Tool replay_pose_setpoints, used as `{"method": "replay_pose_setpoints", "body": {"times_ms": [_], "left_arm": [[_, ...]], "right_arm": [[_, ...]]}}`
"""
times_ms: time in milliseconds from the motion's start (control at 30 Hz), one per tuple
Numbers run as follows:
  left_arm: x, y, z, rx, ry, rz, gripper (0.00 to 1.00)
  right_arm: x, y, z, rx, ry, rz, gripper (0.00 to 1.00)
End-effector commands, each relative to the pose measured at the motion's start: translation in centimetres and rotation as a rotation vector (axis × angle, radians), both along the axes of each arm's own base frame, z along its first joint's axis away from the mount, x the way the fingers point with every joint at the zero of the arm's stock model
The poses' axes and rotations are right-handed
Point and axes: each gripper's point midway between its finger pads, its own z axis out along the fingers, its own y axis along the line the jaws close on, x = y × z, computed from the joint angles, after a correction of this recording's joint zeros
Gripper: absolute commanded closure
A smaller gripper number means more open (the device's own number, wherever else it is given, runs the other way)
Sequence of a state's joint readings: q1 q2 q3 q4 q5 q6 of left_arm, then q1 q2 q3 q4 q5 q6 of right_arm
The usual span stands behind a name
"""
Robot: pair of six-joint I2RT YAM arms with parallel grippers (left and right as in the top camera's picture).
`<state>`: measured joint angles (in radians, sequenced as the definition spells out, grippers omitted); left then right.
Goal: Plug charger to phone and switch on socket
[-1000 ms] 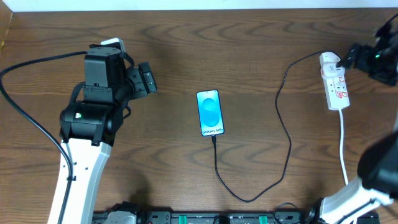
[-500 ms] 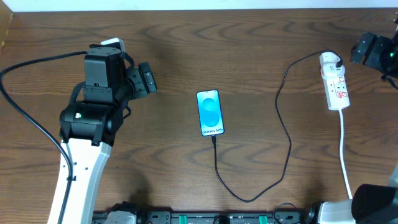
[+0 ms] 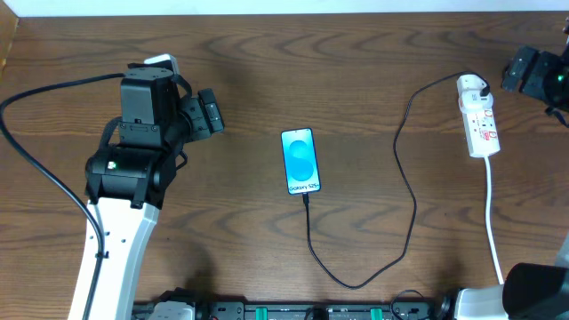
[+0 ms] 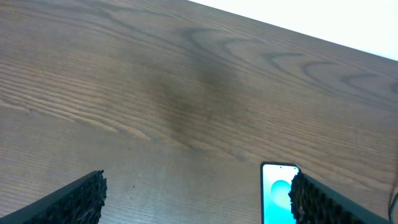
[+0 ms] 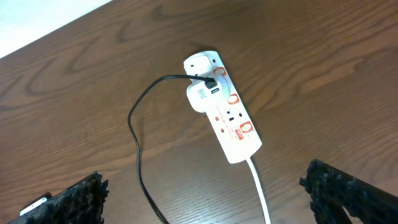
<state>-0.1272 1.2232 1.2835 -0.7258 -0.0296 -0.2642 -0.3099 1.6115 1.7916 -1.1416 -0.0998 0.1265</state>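
The phone [image 3: 300, 161] lies flat mid-table, blue screen up, and shows at the bottom right of the left wrist view [image 4: 278, 193]. The charger cable [image 3: 409, 187] runs from the phone's near end in a loop to a white adapter [image 5: 201, 98] seated in the white socket strip [image 3: 477, 116], which also shows in the right wrist view [image 5: 230, 121]. My left gripper [image 3: 210, 111] is open and empty, well left of the phone. My right gripper [image 3: 518, 71] is open and empty, just right of the strip's far end and above it.
The strip's white cord [image 3: 492, 213] runs toward the front edge at the right. The left arm's thick black cable [image 3: 40, 169] curves over the left side of the wooden table [image 3: 267, 71].
From a second ago my right gripper rose and has held still over the last half second. The left arm, phone and cable have not moved.
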Motion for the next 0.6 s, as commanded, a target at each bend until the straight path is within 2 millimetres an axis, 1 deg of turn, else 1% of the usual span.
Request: {"method": "replay_pose_setpoints", "body": {"times_ms": [0, 333, 467, 567], "left_arm": [[0.2, 0.2, 0.7, 0.013, -0.018, 0.003, 0.06], [-0.2, 0.2, 0.5, 0.011, -0.013, 0.0, 0.06], [-1.7, 0.2, -0.2, 0.012, -0.009, -0.006, 0.07], [-3.4, 0.4, -1.5, 0.013, 0.001, -0.006, 0.07]], "right_arm": [[-0.1, 0.0, 0.4, 0.0, -0.007, -0.013, 0.01], [-0.1, 0.0, 0.4, 0.0, -0.007, -0.013, 0.01], [-0.1, 0.0, 0.4, 0.0, -0.007, -0.013, 0.01], [-0.1, 0.0, 0.4, 0.0, -0.007, -0.014, 0.01]]}}
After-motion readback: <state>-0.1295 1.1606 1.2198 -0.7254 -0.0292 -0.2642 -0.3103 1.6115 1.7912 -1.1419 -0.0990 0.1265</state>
